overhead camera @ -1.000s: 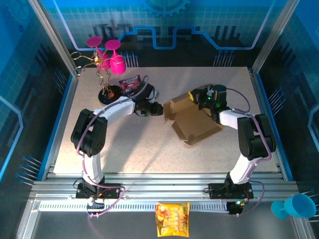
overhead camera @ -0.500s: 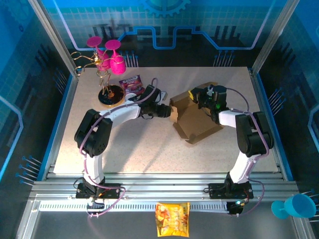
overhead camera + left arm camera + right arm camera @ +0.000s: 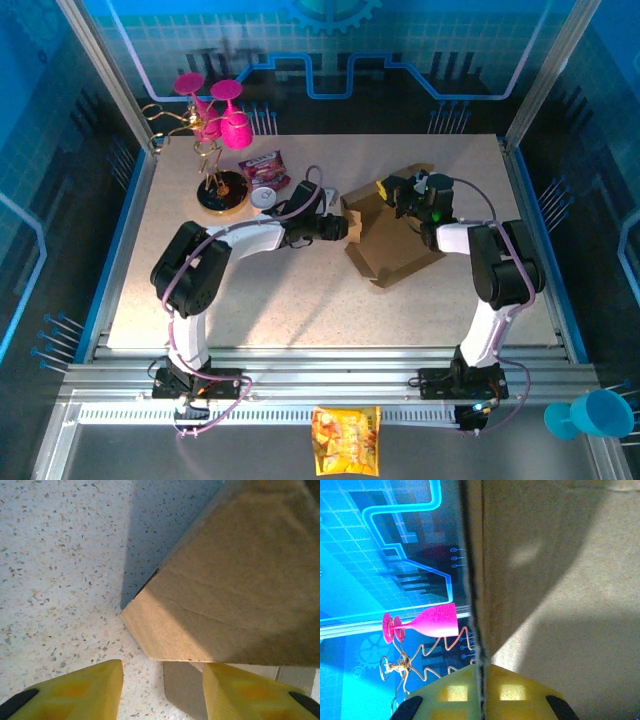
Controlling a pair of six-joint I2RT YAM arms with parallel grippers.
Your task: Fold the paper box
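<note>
Box: paper box (image 3: 395, 250), plain brown cardboard, part-folded. Lies on tabletop (image 3: 280, 290), right of ctr, far half, turned at an angle to the tabletop edges. Left and far flaps raised, rest lies low.
Box, left wrist view: cardboard corner (image 3: 235, 580) tilts over speckled tabletop (image 3: 60, 555), shadow beneath. A flat bit of cardboard shows lower down btwn the fingers.
Box, right wrist view: one panel (image 3: 560, 580) seen close, its edge running top to bottom.
Left jaws: open, nothing gripped. Yellow fingers (image 3: 75, 692) well apart, box corner just ahead of them. Top view: at the box's left flap; touching or just beside, can't tell.
Right jaws: closed on the paper box. Panel edge sits btwn the two yellow pads (image 3: 515, 692). Top view: at the box's far flap.
Far left corner: wire stand (image 3: 205, 150) w/ pink goblets (image 3: 215, 110); one goblet (image 3: 427, 622) lies sideways in right wrist view.
Near stand: purple packet (image 3: 262, 163) and small white round item (image 3: 263, 198), both left of the box, apart from it.
Front rail: yellow snack bag (image 3: 346, 438), well apart from box.
Near right corner: blue cup (image 3: 600, 412), off the tabletop.
</note>
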